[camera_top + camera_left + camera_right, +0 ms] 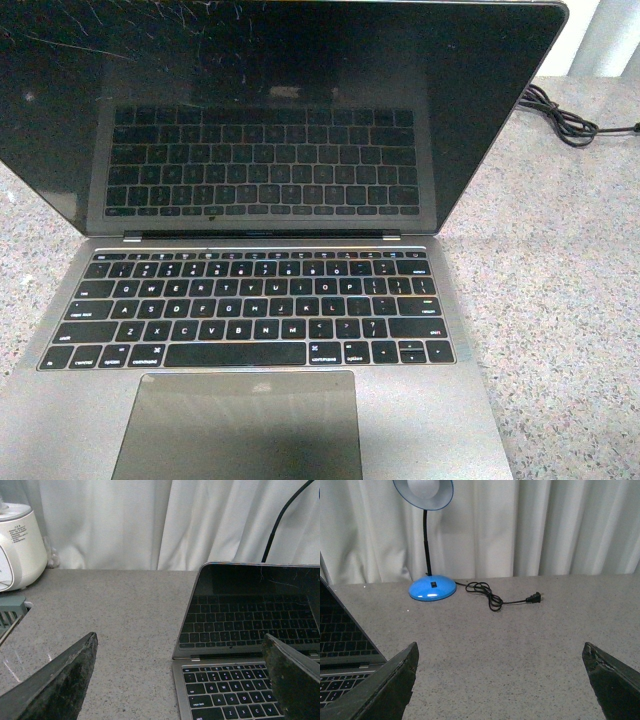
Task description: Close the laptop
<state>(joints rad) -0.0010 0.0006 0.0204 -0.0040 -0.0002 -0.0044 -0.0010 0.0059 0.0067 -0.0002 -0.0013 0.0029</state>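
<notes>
The laptop (270, 300) is sitting open on the grey table (560, 250). The left gripper (180, 639) is hanging wide open by the laptop's left side. The right gripper (501, 647) is hanging wide open by its right, probably not touching.

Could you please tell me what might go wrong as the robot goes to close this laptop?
The screen is glossy and already scratched, so pushing on the glass could slip or mark it further. The loose lamp cord lies on the counter right of the laptop; the open right gripper might snag it while swinging in.
</notes>
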